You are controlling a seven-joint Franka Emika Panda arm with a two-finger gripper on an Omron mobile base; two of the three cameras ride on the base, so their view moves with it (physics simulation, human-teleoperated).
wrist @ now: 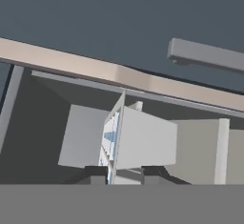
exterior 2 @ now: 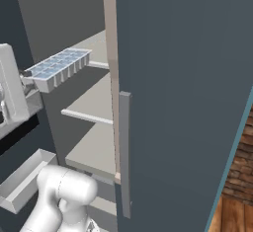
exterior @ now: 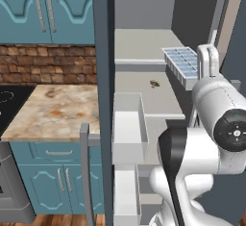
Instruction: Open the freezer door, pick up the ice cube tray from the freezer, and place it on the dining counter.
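The freezer (exterior: 144,52) stands open, its pale grey shelves bare but for a small dark speck on the middle one. The freezer door (exterior: 103,100) is swung out edge-on, white bins (exterior: 129,129) on its inner side. The ice cube tray (exterior 2: 57,68) is lifted clear of the shelves, clamped at one end by the gripper (wrist: 125,173). To the left, a marbled top (exterior: 57,109) sits by a black cooktop (exterior: 12,100), with a brick wall (exterior: 45,64) and teal cabinets (exterior: 48,8) above
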